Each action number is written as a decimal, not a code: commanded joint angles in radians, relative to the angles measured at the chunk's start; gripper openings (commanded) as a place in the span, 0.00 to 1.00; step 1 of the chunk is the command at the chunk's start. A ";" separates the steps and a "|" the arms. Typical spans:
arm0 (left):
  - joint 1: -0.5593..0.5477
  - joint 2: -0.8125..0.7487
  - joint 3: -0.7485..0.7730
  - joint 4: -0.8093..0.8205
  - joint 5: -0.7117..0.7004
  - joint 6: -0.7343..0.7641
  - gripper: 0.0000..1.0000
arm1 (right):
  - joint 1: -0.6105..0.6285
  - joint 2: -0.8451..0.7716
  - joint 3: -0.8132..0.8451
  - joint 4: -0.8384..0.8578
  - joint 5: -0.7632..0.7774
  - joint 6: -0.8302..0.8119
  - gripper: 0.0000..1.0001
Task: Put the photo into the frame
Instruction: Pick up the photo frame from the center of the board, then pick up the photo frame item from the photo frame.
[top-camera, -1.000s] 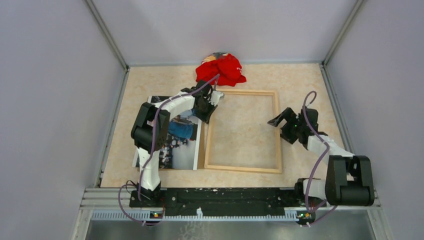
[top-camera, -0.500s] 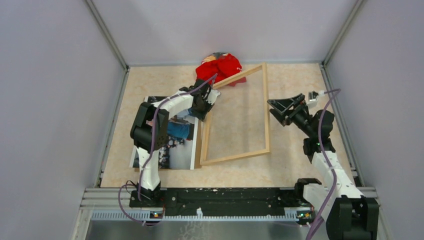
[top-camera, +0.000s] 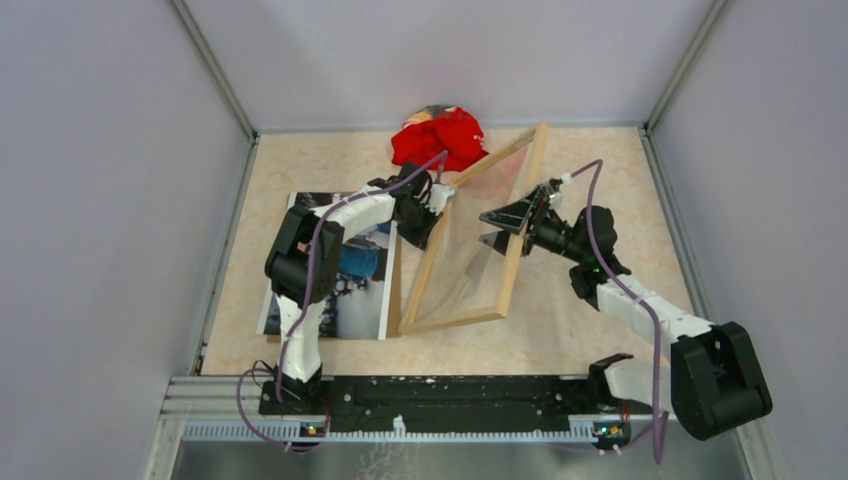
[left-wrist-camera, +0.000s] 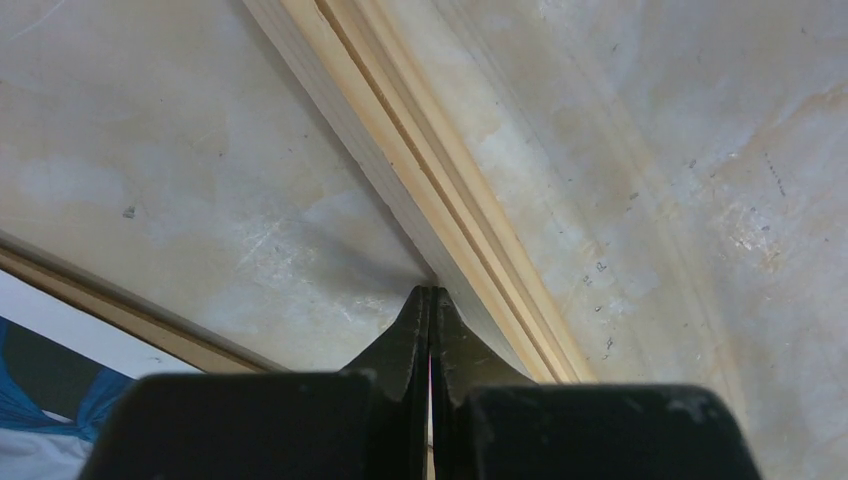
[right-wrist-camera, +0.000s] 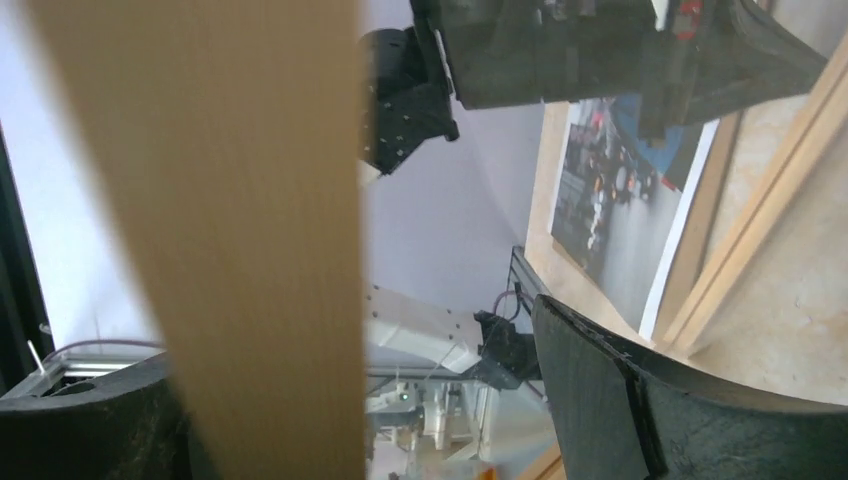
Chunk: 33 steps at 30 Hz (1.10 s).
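Left pincer (left-wrist-camera: 432, 300): pressed together, tips against a rail of the frame (top-camera: 452, 320), upper centre. Right pincer (top-camera: 505, 228): spread wide, straddling the high right-hand rail; contact unclear. Frame stands tilted on its left edge. Photo (top-camera: 362, 300) lies flat on the desk (top-camera: 600, 160), lower left.

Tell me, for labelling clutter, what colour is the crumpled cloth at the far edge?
The cloth is bright red, clearest in the top external view.
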 joint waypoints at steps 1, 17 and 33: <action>-0.013 -0.023 -0.037 -0.015 0.051 -0.003 0.00 | 0.010 -0.027 0.113 -0.039 0.023 -0.063 0.88; 0.075 -0.220 0.363 -0.329 0.101 0.076 0.64 | 0.010 -0.023 0.205 -0.159 0.021 -0.116 0.88; -0.077 -0.322 0.686 -0.684 0.524 0.027 0.98 | 0.021 0.058 0.303 -0.168 0.040 -0.115 0.86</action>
